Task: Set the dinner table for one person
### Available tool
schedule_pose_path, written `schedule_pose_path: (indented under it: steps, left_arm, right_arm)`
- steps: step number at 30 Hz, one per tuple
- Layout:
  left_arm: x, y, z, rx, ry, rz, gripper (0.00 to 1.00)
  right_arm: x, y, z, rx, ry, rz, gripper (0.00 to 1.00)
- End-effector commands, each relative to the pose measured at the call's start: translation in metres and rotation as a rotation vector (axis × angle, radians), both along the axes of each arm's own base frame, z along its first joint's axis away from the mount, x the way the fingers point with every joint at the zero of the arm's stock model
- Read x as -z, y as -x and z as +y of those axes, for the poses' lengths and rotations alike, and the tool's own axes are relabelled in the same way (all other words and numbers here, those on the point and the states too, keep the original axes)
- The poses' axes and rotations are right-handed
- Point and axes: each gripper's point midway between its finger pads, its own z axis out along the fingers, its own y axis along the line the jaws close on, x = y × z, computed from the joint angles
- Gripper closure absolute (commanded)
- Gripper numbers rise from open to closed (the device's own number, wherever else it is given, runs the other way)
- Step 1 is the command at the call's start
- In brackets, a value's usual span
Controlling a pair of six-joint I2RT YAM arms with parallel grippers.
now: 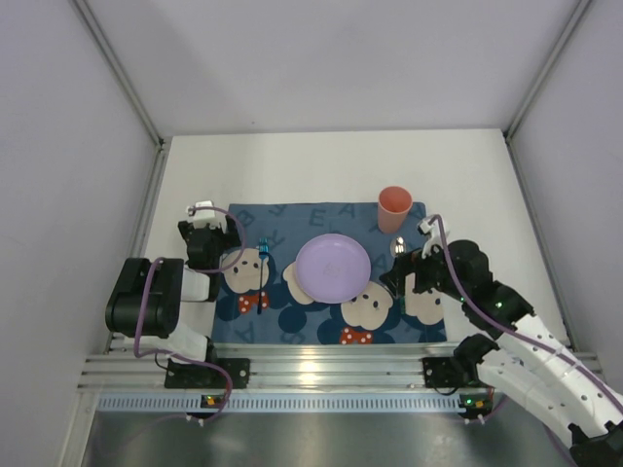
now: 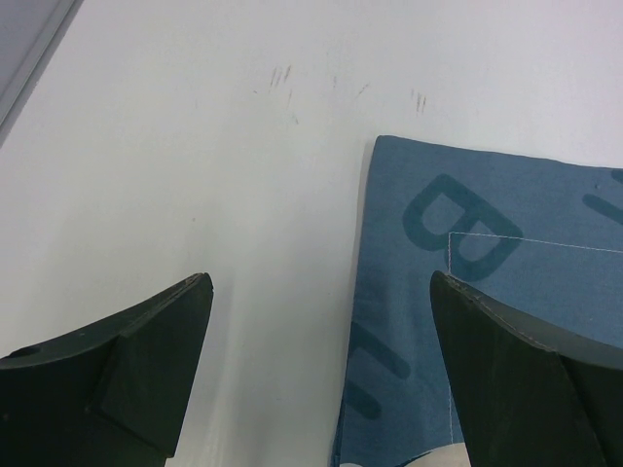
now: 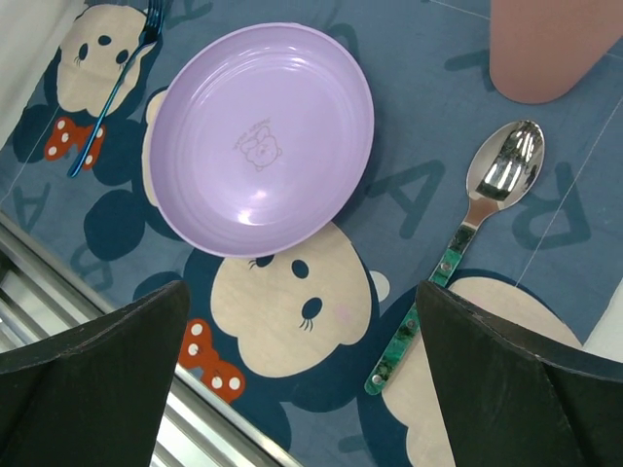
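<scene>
A dark blue mat (image 1: 321,268) with bear faces lies on the white dinner table (image 1: 311,165). On the mat are a lilac plate (image 1: 333,268) in the middle, a blue fork (image 1: 261,275) to its left, a spoon (image 1: 398,248) with a green handle to its right and a pink cup (image 1: 394,208) at the back right. The plate (image 3: 261,136), the fork (image 3: 115,83), the spoon (image 3: 467,233) and the cup (image 3: 550,44) show in the right wrist view. My right gripper (image 3: 302,321) is open above the mat's near right. My left gripper (image 2: 321,292) is open over the mat's left edge (image 2: 362,321).
Grey walls enclose the table on three sides. A metal rail (image 1: 321,375) runs along the near edge under the arm bases. Bare white tabletop (image 2: 195,146) lies left of and behind the mat.
</scene>
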Motion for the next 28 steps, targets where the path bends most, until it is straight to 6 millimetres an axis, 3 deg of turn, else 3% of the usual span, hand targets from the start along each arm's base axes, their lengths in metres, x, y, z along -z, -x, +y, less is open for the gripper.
schedule_pose_path:
  steps: [1,15,23,28]
  left_arm:
    - [-0.019,-0.006,-0.004,0.017,0.017,-0.083,0.02]
    - [-0.019,-0.006,-0.004,0.017,0.017,-0.083,0.01]
    - [-0.019,-0.006,-0.004,0.017,0.017,-0.083,0.02]
    - [-0.019,-0.006,-0.004,0.017,0.017,-0.085,0.02]
  right_arm:
    - [-0.013,-0.005,0.000,0.033,-0.020,-0.049,0.00]
    - [-0.022,-0.028,-0.034,0.277,0.048,-0.053,0.00]
    - [-0.060,-0.040,-0.038,0.336,0.050,-0.082,0.00]
    - [-0.073,-0.050,-0.046,0.428,0.047,-0.081,0.00]
